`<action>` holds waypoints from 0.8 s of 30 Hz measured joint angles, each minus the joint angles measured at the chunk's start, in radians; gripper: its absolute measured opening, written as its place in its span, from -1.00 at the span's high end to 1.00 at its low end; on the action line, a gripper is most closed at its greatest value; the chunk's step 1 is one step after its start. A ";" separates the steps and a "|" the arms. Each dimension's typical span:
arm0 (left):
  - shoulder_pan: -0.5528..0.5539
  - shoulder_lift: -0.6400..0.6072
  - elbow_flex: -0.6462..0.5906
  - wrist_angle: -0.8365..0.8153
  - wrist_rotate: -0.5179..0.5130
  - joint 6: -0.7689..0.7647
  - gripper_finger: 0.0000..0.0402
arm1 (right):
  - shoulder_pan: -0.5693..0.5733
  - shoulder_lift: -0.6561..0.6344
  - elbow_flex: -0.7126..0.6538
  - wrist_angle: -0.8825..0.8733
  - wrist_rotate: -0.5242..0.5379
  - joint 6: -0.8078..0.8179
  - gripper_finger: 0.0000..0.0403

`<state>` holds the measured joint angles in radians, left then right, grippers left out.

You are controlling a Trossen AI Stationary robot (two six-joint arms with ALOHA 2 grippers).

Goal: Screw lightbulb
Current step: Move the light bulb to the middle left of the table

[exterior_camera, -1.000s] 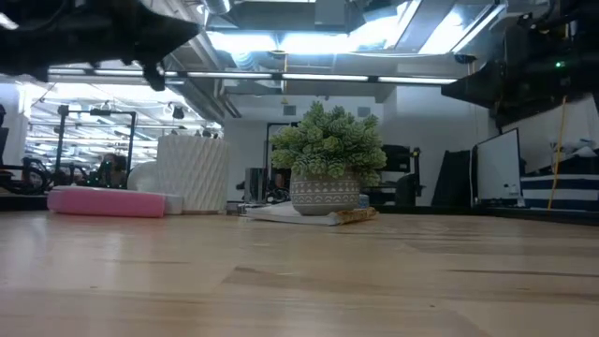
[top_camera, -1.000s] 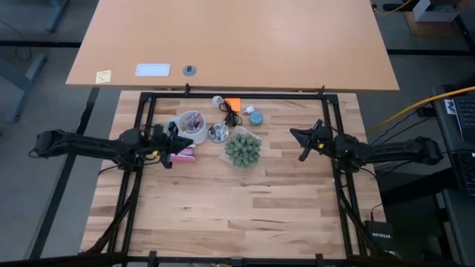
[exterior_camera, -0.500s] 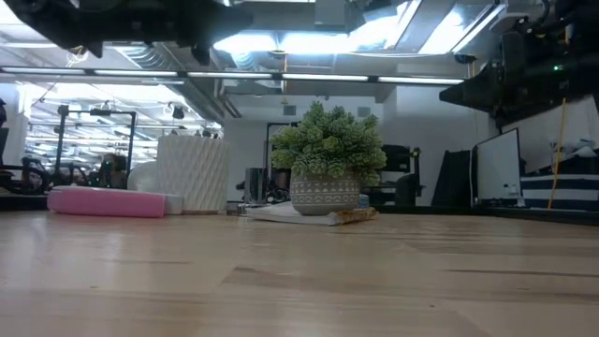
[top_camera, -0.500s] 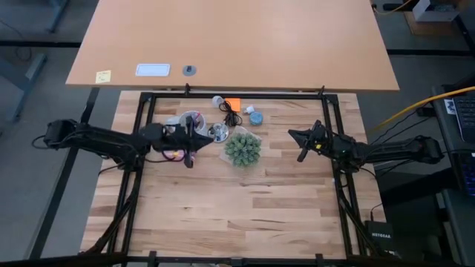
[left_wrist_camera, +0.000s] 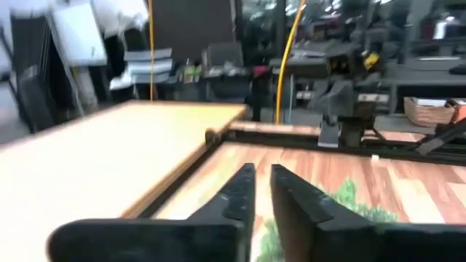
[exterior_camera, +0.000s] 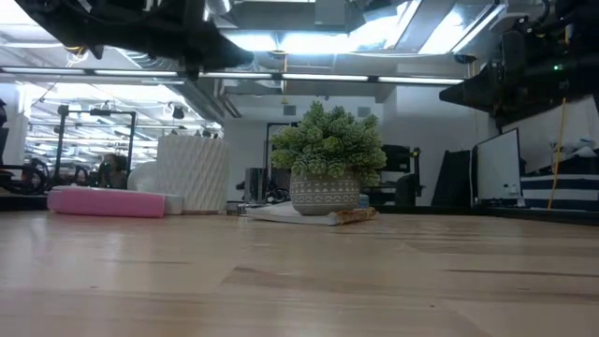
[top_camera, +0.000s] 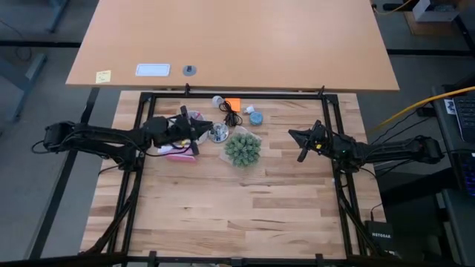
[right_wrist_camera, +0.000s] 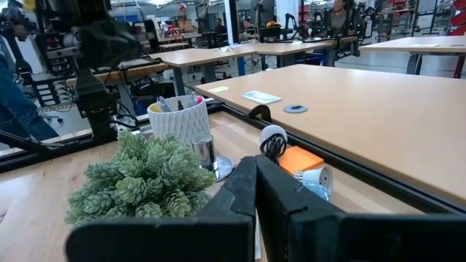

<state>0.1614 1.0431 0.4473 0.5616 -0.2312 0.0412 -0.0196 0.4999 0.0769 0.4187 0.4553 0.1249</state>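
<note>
The lightbulb is a small white globe lying on the table near its far edge, beside an orange note; it also shows in the right wrist view behind a black cord. My left gripper hovers above the white cup of pens, next to the silvery round fitting. Its fingers stand with only a narrow slit between them and hold nothing. My right gripper is shut and empty, in the air to the right of the potted plant.
A pink block lies by the cup under the left arm. A small white and blue item lies right of the orange note. The black frame rail runs along the far edge. Bare wood fills the near half.
My left gripper has gone toward the table's right edge and then a little toward the far edge, from beside the pink block to above the cup and the silvery fitting. The things on the table have stayed where they were.
</note>
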 joint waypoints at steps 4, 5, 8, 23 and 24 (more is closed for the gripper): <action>0.004 0.001 0.000 -0.029 -0.006 -0.039 0.47 | 0.000 0.000 0.000 0.000 0.000 0.000 0.97; 0.004 -0.004 0.000 -0.028 -0.005 -0.036 0.42 | 0.000 0.000 0.000 0.000 0.000 0.000 0.97; 0.004 -0.020 0.000 -0.030 -0.008 0.038 0.33 | 0.000 0.000 0.000 0.000 0.000 0.000 0.97; 0.004 -0.354 0.000 -0.519 -0.498 -0.121 0.31 | 0.000 0.000 0.000 -0.002 -0.003 0.000 0.97; 0.004 -0.374 0.000 -0.568 -0.498 -0.144 0.31 | 0.000 0.000 0.000 -0.002 -0.003 0.000 0.97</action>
<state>0.1658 0.6687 0.4473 -0.0063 -0.7294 -0.1032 -0.0196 0.4999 0.0772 0.4168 0.4522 0.1252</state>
